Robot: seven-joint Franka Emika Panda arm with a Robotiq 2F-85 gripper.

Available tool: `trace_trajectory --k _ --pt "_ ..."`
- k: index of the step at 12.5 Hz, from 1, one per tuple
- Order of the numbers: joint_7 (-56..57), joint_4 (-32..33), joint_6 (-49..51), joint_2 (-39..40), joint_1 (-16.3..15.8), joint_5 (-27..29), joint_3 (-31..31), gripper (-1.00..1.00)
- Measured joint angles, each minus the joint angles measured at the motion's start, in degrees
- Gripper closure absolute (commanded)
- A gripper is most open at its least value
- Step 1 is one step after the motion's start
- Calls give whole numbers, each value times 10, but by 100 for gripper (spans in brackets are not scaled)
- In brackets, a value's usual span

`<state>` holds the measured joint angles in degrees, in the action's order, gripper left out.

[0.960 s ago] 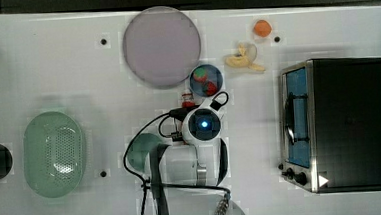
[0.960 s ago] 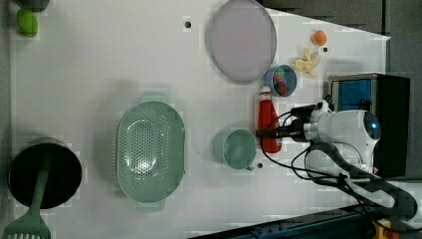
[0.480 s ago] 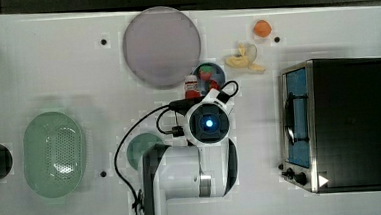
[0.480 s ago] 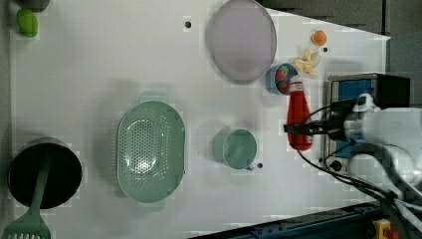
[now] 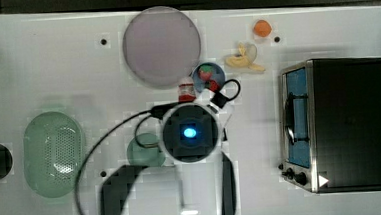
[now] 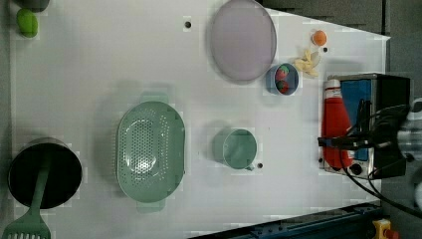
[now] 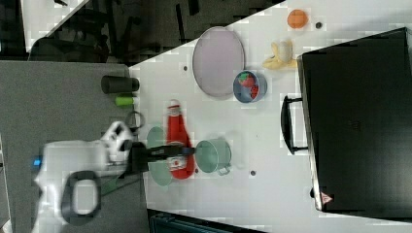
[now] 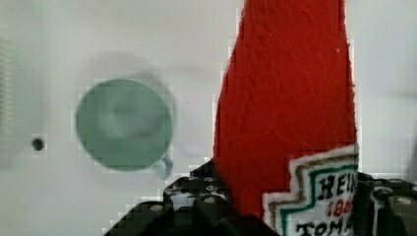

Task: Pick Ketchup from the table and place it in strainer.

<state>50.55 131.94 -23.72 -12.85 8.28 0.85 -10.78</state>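
Ketchup's up in the gripper, lifted clear of the table!

The gripper (image 7: pixel 167 151) is clamped on the ketchup (image 7: pixel 178 145) across its label, the fingers (image 8: pixel 206 206) pressing the bottle from both sides in the wrist view. Bottle lies level in the grip, cap (image 6: pixel 332 86) pointing away from the arm. Below it in the wrist view sits the mug (image 8: pixel 124 124), close beside the bottle. Out past the mug, on the left view's left, the strainer (image 6: pixel 150 149) waits, well apart from the ketchup. Beyond the mug the other way: the bowl (image 5: pixel 208 76) of fruit, then the plate (image 5: pixel 161 45).
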Motion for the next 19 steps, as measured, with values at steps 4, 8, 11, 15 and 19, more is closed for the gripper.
trace_trajectory --k 4,8,11,15,19 --pt "-54 -59 35 -4 -15 1 -75 -26" --pt "-164 -63 28 6 -21 16 -168 -26" --pt "-247 -68 -48 46 -31 14 -227 -26" --pt "-366 -69 -142 147 -40 13 -302 -26" --pt "-484 -65 -244 264 -55 4 -344 -26"
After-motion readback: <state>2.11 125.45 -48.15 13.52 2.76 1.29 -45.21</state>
